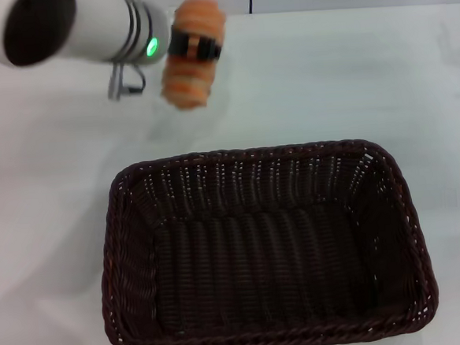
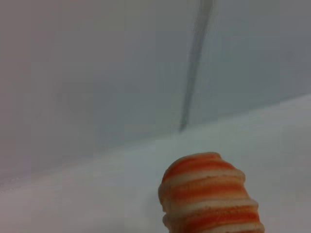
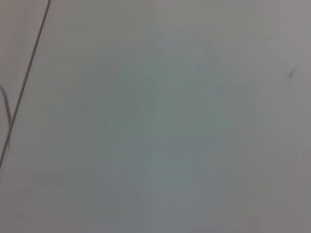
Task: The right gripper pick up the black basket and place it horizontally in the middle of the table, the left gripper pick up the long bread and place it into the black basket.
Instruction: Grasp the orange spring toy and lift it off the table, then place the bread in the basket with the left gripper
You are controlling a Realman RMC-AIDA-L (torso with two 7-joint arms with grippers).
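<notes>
White table (image 1: 350,77): black basket (image 1: 273,331) already set crosswise mid-frame; left gripper (image 1: 194,47), clamped round long bread (image 1: 193,76), hovers upper left, drop pending.

A plain white tabletop (image 1: 326,79) fills nearly all of the head view, running back to a pale wall at the far edge. Directly on it sits the black basket (image 1: 273,331), a large dark woven rectangle with its long side lying left to right, at the near middle of the surface. The basket's near rim reaches the lower edge of the view.
</notes>
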